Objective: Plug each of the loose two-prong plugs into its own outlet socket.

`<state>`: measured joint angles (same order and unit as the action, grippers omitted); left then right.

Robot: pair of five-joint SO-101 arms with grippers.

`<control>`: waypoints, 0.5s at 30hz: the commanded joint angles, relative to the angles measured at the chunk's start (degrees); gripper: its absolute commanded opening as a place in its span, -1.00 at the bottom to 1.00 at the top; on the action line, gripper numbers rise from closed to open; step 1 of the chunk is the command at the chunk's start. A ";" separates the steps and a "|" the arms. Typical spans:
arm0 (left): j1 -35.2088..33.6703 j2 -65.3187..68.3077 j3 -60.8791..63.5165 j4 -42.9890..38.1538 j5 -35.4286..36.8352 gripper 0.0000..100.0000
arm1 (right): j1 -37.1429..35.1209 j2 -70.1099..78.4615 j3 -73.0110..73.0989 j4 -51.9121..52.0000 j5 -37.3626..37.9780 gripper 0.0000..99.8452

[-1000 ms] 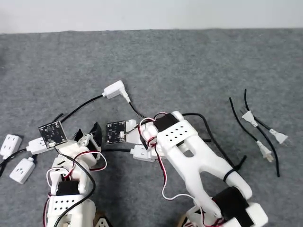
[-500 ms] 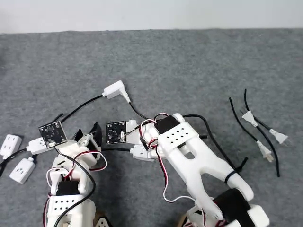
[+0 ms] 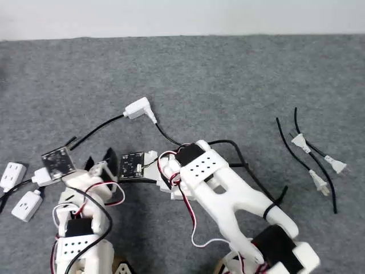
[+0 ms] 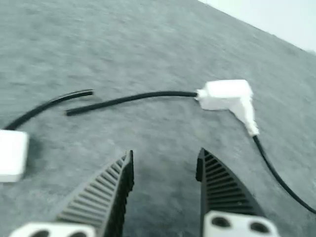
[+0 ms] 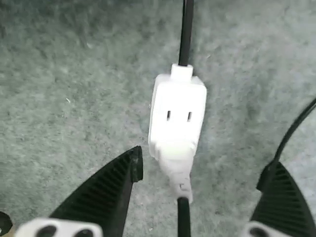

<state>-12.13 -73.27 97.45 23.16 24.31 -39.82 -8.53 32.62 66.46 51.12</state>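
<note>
My right gripper (image 5: pixel 205 165) is open and hangs just above a white outlet socket (image 5: pixel 177 116) that lies on the grey carpet. The socket's two slots face up, a black cord leaves its far end, and a white plug (image 5: pixel 180 175) sits at its near end. From the high view the right arm's wrist (image 3: pixel 197 165) covers that socket. My left gripper (image 4: pixel 165 158) (image 3: pixel 100 161) is open with nothing in it, short of a white socket-and-plug pair (image 4: pixel 227 95) (image 3: pixel 138 108) on a black cord. Three loose two-prong plugs (image 3: pixel 300 141) (image 3: pixel 319 182) (image 3: pixel 337 166) lie far right.
Two more white sockets (image 3: pixel 12 174) (image 3: pixel 27 205) lie at the left edge, and the corner of one white block (image 4: pixel 11 155) shows beside my left gripper. Black cords (image 3: pixel 97 130) cross the carpet between the arms. A pale wall (image 3: pixel 182 17) borders the far side.
Both arms have shifted to the left. The right arm's wrist now covers the socket that showed beside it before.
</note>
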 commanded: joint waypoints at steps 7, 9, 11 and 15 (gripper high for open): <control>-9.41 -0.79 -2.59 -1.14 -0.18 -0.61 | -0.22 6.99 -3.43 -4.53 -0.70 -0.43; -9.85 -0.79 -2.68 -1.14 -0.18 -0.61 | -0.22 8.48 -3.43 -5.58 -0.70 -0.43; -9.58 -0.79 -2.68 -1.14 -0.18 -0.61 | -0.22 9.71 -3.43 -6.73 -0.70 -0.43; -9.49 -0.79 -2.68 -1.14 -0.18 -0.61 | -0.22 12.35 -3.43 -9.27 -0.70 -0.50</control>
<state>-21.45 -73.27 97.45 23.16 24.31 -40.00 3.25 32.44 59.25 51.03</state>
